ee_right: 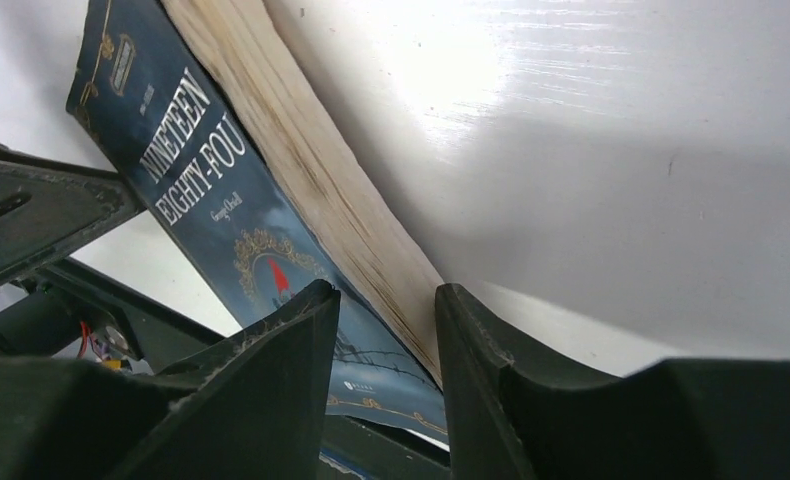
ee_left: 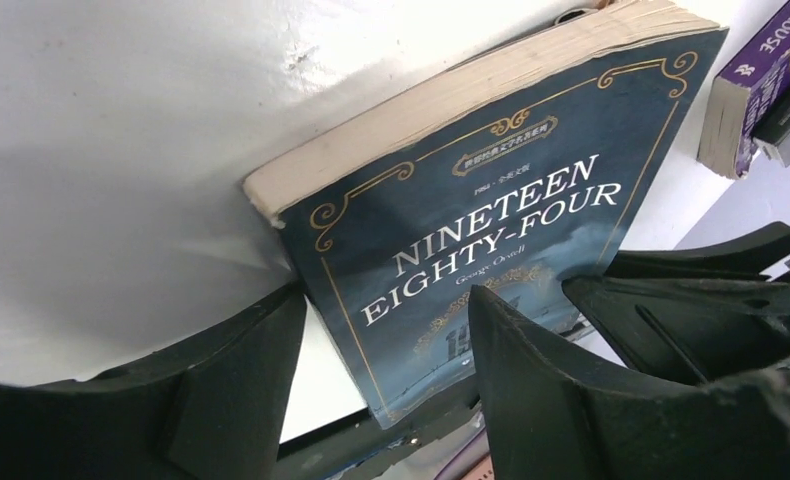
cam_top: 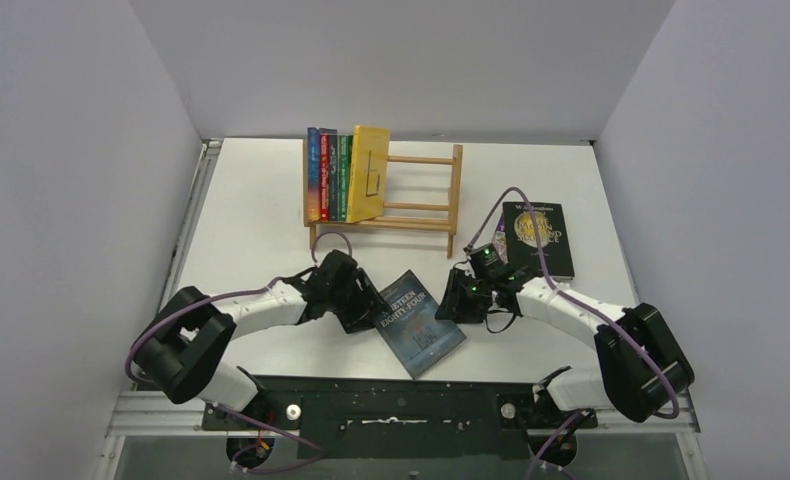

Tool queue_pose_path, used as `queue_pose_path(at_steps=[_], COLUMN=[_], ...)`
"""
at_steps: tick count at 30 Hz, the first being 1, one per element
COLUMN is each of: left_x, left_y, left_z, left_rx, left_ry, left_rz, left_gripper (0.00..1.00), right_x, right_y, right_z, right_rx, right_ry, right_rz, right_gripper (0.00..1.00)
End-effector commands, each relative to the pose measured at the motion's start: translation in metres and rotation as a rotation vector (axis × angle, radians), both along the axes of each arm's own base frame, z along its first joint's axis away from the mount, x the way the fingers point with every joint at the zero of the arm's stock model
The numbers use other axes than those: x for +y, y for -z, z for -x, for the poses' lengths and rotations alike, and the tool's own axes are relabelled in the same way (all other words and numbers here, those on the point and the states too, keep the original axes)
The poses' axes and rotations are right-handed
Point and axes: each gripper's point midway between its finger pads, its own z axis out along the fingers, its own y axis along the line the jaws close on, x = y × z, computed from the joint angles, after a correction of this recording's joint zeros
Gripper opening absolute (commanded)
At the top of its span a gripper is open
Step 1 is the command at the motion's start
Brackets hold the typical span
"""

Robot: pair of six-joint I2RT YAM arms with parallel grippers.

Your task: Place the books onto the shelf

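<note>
The Nineteen Eighty-Four paperback (cam_top: 420, 322) lies cover-up on the white table (cam_top: 261, 210), near the 6 o'clock edge and between the two arms. It is turned askew, which puts one long edge within reach of each arm.

The left gripper (cam_top: 369, 316) meets the book from its 9 o'clock side. In the left wrist view its fingers (ee_left: 241, 380) stand apart and released. One is over the cover and the other is off the spine edge, with bare table showing in between, so nothing is grasped.

The right gripper (cam_top: 453, 300) comes in from about 2 o'clock. Its fingers (ee_right: 271, 390) flank the cream page edge closely, one on the cover side and one on the table side. Whether they are pinching the pages cannot be told.

Taking opposite edges likely serves to raise a flat, thin book that a single gripper could hardly get under.

The shelf (cam_top: 423, 207) stands at 12 o'clock, far side of the table. Books fill its 9 o'clock end: a blue spine (cam_top: 313, 172), a green one (cam_top: 344, 176) and a yellow book (cam_top: 369, 172) that leans against them. The slats toward 3 o'clock are free, probably the slot meant for this paperback.

At 2 o'clock a dark paperback with gold lettering (cam_top: 539, 238) rests on a purple book (ee_left: 761, 80), both not yet shelved.
</note>
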Motion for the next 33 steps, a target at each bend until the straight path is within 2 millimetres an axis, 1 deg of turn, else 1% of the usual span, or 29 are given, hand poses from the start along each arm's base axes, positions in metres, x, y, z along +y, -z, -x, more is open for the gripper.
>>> queue_pose_path(at_steps=[1,4,6,8,9,12,14,16,18,19,22,23,24,27,29,31,33], left_x=[-0.015,-0.019,-0.021,-0.022,-0.022,-0.021,-0.021,-0.02,-0.02,-0.02,-0.017,-0.015,-0.013,-0.005,-0.002,0.004,0.013], left_y=[-0.004,-0.006,-0.007,-0.006,-0.007,-0.007,-0.007,-0.006,-0.007,-0.008,-0.011,-0.013,-0.015,-0.025,-0.038,-0.05,-0.063], left_z=[-0.016,-0.019,-0.02,-0.021,-0.021,-0.02,-0.02,-0.019,-0.018,-0.019,-0.023,-0.025,-0.027,-0.032,-0.04,-0.044,-0.047], left_rx=[-0.036,-0.043,-0.042,-0.04,-0.04,-0.042,-0.039,-0.038,-0.04,-0.043,-0.063,-0.07,-0.079,-0.113,-0.163,-0.199,-0.245], left_ry=[-0.027,-0.021,-0.019,-0.019,-0.018,-0.018,-0.018,-0.018,-0.016,-0.018,-0.026,-0.031,-0.035,-0.048,-0.06,-0.074,-0.091], left_rz=[0.046,0.056,0.059,0.059,0.06,0.061,0.06,0.058,0.063,0.064,0.064,0.066,0.07,0.082,0.117,0.144,0.17], left_gripper=[0.56,0.52,0.5,0.5,0.49,0.49,0.49,0.49,0.49,0.49,0.49,0.49,0.5,0.6,0.68,0.75,0.8], right_x=[0.031,0.04,0.045,0.046,0.045,0.04,0.037,0.035,0.035,0.035,0.034,0.034,0.034,0.035,0.036,0.036,0.032], right_y=[-0.037,-0.049,-0.056,-0.059,-0.058,-0.048,-0.041,-0.038,-0.041,-0.043,-0.053,-0.058,-0.062,-0.083,-0.099,-0.117,-0.134], right_z=[-0.013,-0.016,-0.017,-0.018,-0.018,-0.022,-0.025,-0.031,-0.035,-0.036,-0.041,-0.042,-0.043,-0.046,-0.048,-0.051,-0.055], right_rx=[-0.108,-0.141,-0.163,-0.174,-0.174,-0.169,-0.17,-0.178,-0.191,-0.201,-0.235,-0.249,-0.261,-0.302,-0.323,-0.348,-0.369], right_ry=[-0.066,-0.099,-0.117,-0.124,-0.123,-0.098,-0.078,-0.058,-0.045,-0.039,-0.025,-0.024,-0.02,-0.021,-0.018,-0.009,0.009], right_rz=[-0.177,-0.225,-0.258,-0.263,-0.26,-0.221,-0.189,-0.167,-0.163,-0.165,-0.17,-0.176,-0.184,-0.228,-0.269,-0.315,-0.36], right_gripper=[0.38,0.32,0.3,0.3,0.32,0.45,0.47,0.42,0.34,0.27,0.07,0.02,0.0,0.0,0.0,0.0,0.0])
